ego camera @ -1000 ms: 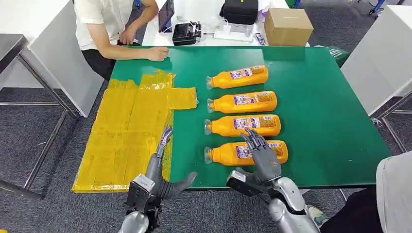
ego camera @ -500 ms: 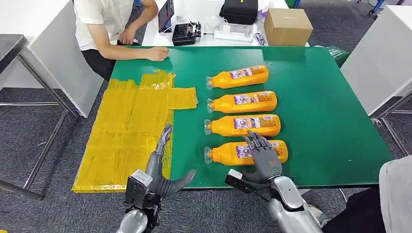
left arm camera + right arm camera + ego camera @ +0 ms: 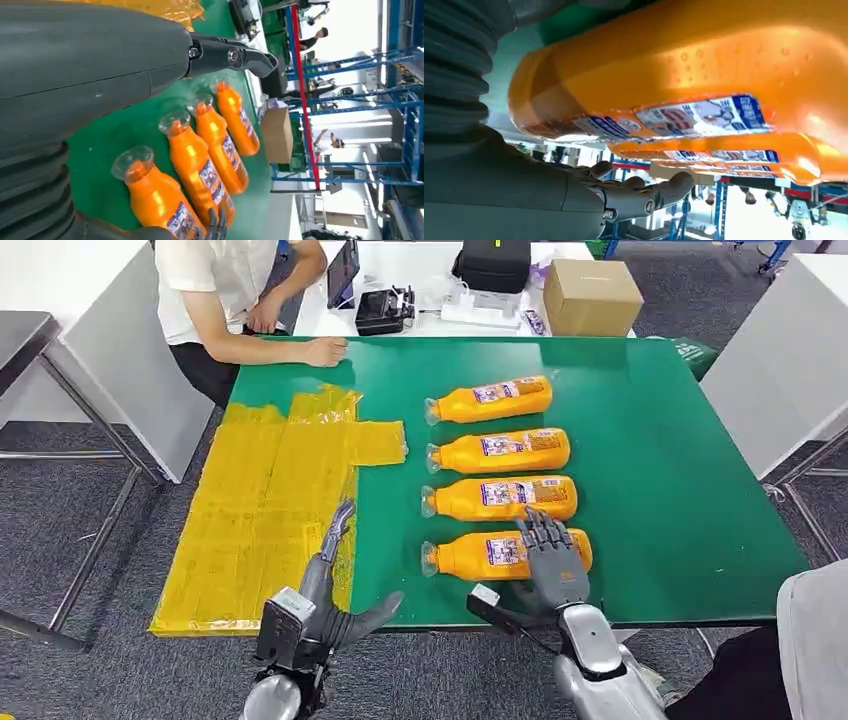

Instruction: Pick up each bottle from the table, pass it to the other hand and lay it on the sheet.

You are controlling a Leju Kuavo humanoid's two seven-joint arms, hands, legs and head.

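Nearest the table's front edge: orange juice bottle (image 3: pixel 480 554), lying flat, right hand (image 3: pixel 553 562) spread over its base end, not yet gripping; best closed evenly around the body, clear of the neighbouring bottle (image 3: pixel 500 498).

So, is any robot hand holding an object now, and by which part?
Nothing is held yet. The right robot hand is spread over the labelled body of the nearest orange plastic bottle, which lies on the table; the left robot hand is open.
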